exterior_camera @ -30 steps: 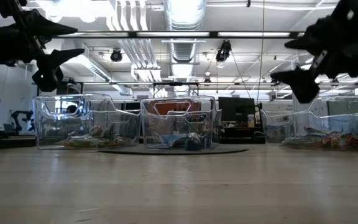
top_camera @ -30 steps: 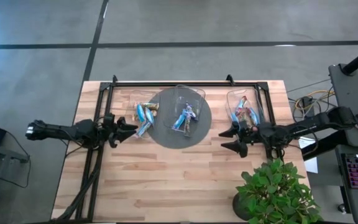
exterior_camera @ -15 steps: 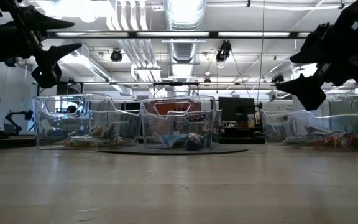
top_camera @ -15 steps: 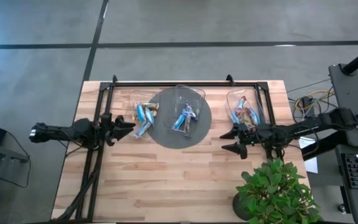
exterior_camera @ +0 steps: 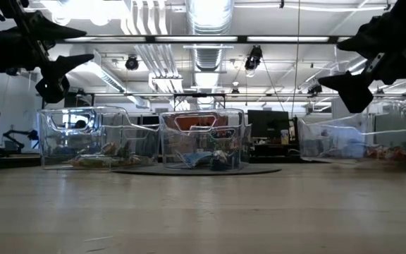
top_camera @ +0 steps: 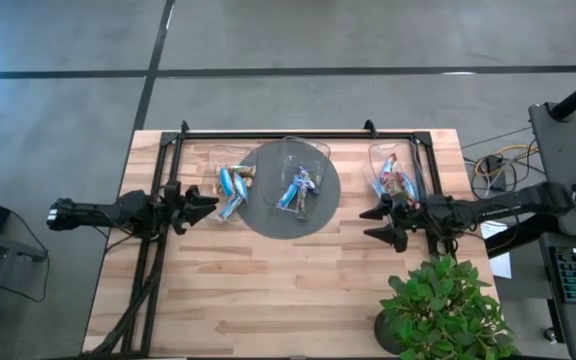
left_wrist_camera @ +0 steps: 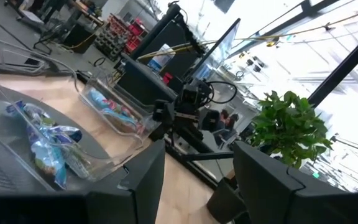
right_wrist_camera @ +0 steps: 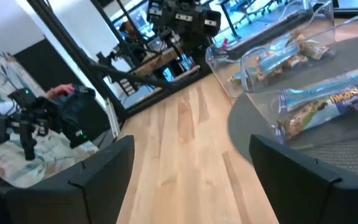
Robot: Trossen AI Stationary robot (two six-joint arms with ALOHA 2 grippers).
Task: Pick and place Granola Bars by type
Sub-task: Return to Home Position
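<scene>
The left claw (top_camera: pixel 212 205) at 9 o'clock and the right claw (top_camera: pixel 369 222) at 3 o'clock hang partly open and empty over the counter (top_camera: pixel 268 290), and the Granola Bars (top_camera: pixel 230 183) lie in clear bins (top_camera: pixel 306 146) from 10 to 2 o'clock, their wrappers too small to read.

The worktop (top_camera: pixel 268 290) is a pale wooden butcher-block slab, showing bare boards across its whole front half. A black frame (top_camera: pixel 298 133) is running along its back edge and down its left side. A dark round mat (top_camera: pixel 260 216) is lying flat behind the middle. Three clear bins are standing in a row across the back half: the left bin (exterior_camera: pixel 58 130) is sitting at the mat's left edge, the middle bin (top_camera: pixel 306 148) is resting on the mat, and the right bin (top_camera: pixel 378 155) is standing well apart on bare wood. A potted plant (top_camera: pixel 438 305) is standing at the front right corner.
</scene>
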